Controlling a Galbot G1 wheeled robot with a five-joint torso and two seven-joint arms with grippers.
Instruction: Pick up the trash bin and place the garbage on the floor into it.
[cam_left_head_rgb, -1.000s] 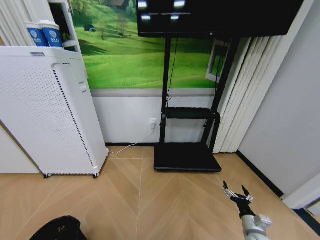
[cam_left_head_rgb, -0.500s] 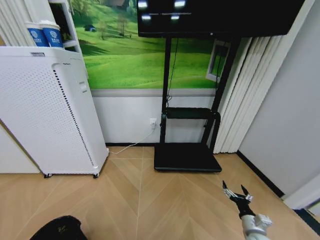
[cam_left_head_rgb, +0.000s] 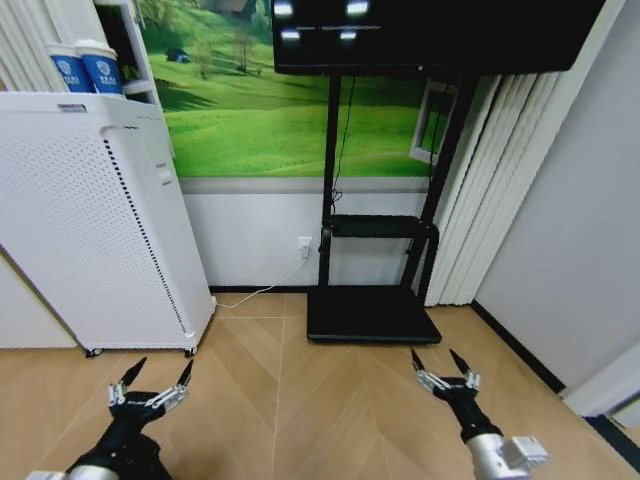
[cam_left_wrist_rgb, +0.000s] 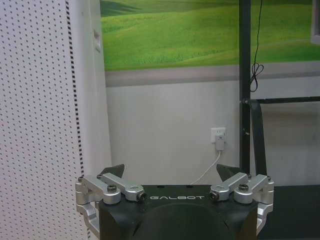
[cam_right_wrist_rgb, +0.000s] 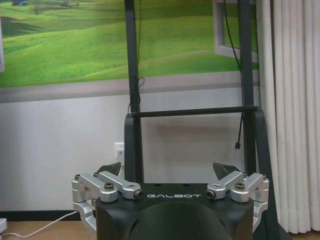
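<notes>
The trash bin and the garbage are out of view. The floor (cam_left_head_rgb: 290, 400) is tan herringbone wood with nothing lying on the stretch in front of me. In the head view, my left gripper (cam_left_head_rgb: 160, 370) is held low at the left, above the floor, open and holding nothing. My right gripper (cam_left_head_rgb: 435, 357) is held low at the right, also open and holding nothing. Both point forward at the wall. The left wrist view has the left gripper (cam_left_wrist_rgb: 172, 171) spread wide before the white appliance's side. In the right wrist view, the right gripper (cam_right_wrist_rgb: 169, 169) faces the black stand.
A tall white perforated appliance (cam_left_head_rgb: 90, 220) on casters stands at the left, with two blue cups (cam_left_head_rgb: 85, 68) on top of it. A black screen stand (cam_left_head_rgb: 372, 315) with a flat base sits at the wall. A white cable (cam_left_head_rgb: 250, 295) runs from the socket. Curtains (cam_left_head_rgb: 490, 190) hang at the right.
My left gripper has come up into the head view at the lower left, open. My right gripper has moved a little left and up, its fingers still spread wide.
</notes>
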